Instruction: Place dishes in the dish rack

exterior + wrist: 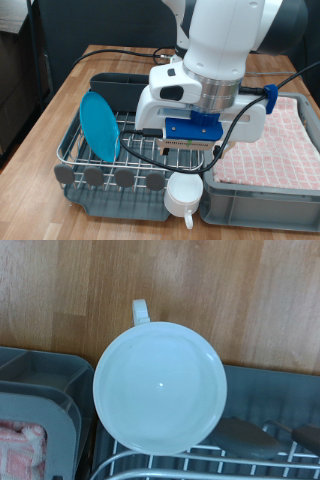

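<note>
The white handled mug (pixel 185 195) stands upright, mouth up, at the dish rack's corner nearest the exterior view's bottom, beside the crate. The wrist view looks straight down into the mug (pixel 160 387), which overlaps the rack's rim (pixel 270 390) and wire grid; whether it rests there or hangs above I cannot tell. My gripper (pixel 190 160) is directly above the mug; its fingers do not show in the wrist view. The light-blue plate (pixel 100 125) stands on edge in the dish rack (pixel 75 150) at the exterior view's left. The wooden spoon is out of view.
The grey crate lined with pink checked cloth (pixel 280 140) sits right of the rack, and its corner shows in the wrist view (pixel 40 400). The dark cutlery box (pixel 120 85) stands at the rack's far side. Round grey knobs (pixel 123 178) line the near edge. Wooden table (pixel 70 85) surrounds everything.
</note>
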Robot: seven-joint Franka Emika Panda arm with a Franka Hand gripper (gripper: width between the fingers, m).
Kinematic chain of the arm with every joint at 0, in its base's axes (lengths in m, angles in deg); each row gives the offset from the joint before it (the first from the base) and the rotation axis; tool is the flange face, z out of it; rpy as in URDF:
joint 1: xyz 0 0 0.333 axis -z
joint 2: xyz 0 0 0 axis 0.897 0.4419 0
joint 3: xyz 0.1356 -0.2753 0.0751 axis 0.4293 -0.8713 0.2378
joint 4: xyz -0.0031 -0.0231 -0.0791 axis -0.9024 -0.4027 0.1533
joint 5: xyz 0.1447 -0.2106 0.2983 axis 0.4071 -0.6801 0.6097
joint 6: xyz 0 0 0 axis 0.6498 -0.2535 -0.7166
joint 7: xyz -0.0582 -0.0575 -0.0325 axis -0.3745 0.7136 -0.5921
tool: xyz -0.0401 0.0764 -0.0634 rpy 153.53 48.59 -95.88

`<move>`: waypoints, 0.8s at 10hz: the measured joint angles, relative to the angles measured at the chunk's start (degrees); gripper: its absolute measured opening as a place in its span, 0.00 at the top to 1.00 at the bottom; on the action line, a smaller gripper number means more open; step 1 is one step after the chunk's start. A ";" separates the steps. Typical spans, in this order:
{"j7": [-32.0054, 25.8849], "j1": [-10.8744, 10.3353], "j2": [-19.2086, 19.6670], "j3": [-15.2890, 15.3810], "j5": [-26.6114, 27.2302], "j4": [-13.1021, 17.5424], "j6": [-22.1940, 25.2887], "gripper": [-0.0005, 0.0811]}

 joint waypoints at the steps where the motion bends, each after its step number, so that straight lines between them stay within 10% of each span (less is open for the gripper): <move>1: 0.00 -0.14 -0.92 -0.14 -0.62 0.49 1.31 0.01; 8: 0.13 -1.23 -5.97 -0.29 -3.19 1.99 5.45 0.01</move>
